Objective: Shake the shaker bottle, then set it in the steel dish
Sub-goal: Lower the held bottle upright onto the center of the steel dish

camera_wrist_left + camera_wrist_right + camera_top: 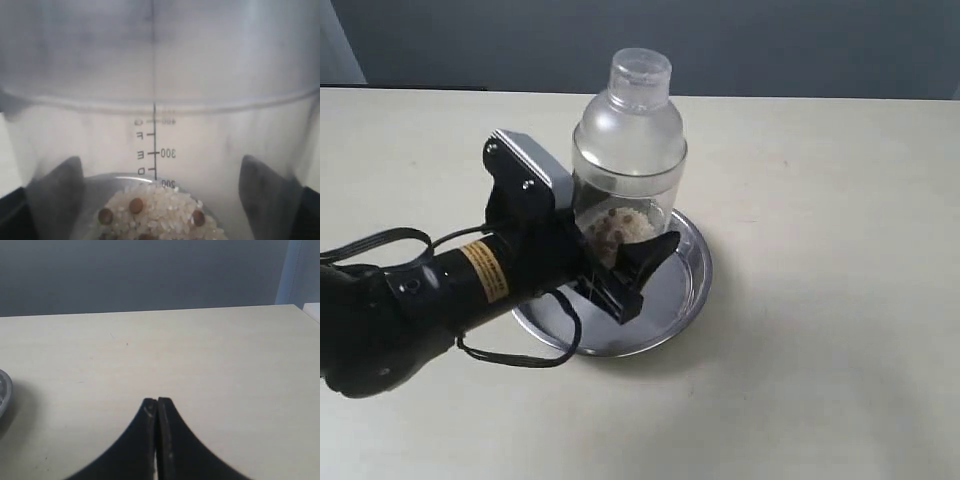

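The shaker bottle [628, 150] stands upright over the steel dish [692, 285], its base hidden behind my left gripper [628, 255], so contact with the dish cannot be told. It is clear plastic with a frosted dome and narrow cap, holding white grains and brown beads. In the left wrist view the shaker bottle [160, 75] fills the frame, with a dark finger [55, 192] on each side pressed to its wall; the left gripper [160, 200] is shut on it. My right gripper [157, 401] is shut and empty, low over bare table, with the dish's rim [4, 390] at the frame edge.
The pale tabletop [820, 200] spreads around the dish on all sides. The left arm's black body and cables [420, 300] lie across the near left. A dark wall runs behind the table's far edge.
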### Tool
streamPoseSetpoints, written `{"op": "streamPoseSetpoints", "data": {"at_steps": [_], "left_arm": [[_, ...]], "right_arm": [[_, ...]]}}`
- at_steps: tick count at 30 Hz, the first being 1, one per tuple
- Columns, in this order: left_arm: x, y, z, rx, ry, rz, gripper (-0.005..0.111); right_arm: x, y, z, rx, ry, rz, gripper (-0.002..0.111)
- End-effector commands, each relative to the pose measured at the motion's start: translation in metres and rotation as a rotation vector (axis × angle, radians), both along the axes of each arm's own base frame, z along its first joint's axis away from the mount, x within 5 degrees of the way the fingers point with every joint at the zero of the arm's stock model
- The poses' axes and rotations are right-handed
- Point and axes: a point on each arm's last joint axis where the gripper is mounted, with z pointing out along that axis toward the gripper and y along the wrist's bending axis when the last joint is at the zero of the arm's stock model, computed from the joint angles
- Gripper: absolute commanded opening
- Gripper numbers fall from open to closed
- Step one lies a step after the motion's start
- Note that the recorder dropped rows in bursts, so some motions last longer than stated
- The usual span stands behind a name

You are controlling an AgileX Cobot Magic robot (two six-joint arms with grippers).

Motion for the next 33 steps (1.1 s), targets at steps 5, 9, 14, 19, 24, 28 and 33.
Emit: {"op": "streamPoseSetpoints", "data": {"at_steps": [5,9,14,19,24,28,33], "left_arm": [[0.012,0.003,-0.033,-0.072,0.035,0.113,0.000],[0.017,0.005,-0.042,-0.074,0.086,0.172,0.000],[0.028,0.003,-0.045,-0.071,0.123,0.218,0.000],[0.040,-0.003,-0.053,-0.070,0.137,0.245,0.000],[0.049,-0.009,-0.067,-0.056,0.148,0.238,0.000],[0.052,-0.012,-0.074,-0.057,0.160,0.232,0.000],[0.051,-0.013,-0.075,-0.050,0.162,0.219,0.000]], "right_arm": [[0.000,0.000,0.001,-0.004,-0.014,0.001,-0.001],[0.000,0.000,0.001,-0.004,-0.014,0.001,-0.001],[0.000,0.000,0.001,-0.004,-0.014,0.001,-0.001],[0.000,0.000,0.001,-0.004,-0.014,0.001,-0.001],[0.000,0.000,0.001,-0.004,-0.014,0.001,-0.001],[0.000,0.000,0.001,-0.004,-0.014,0.001,-0.001],[0.000,0.000,0.001,-0.004,-0.014,0.001,-0.001]]}}
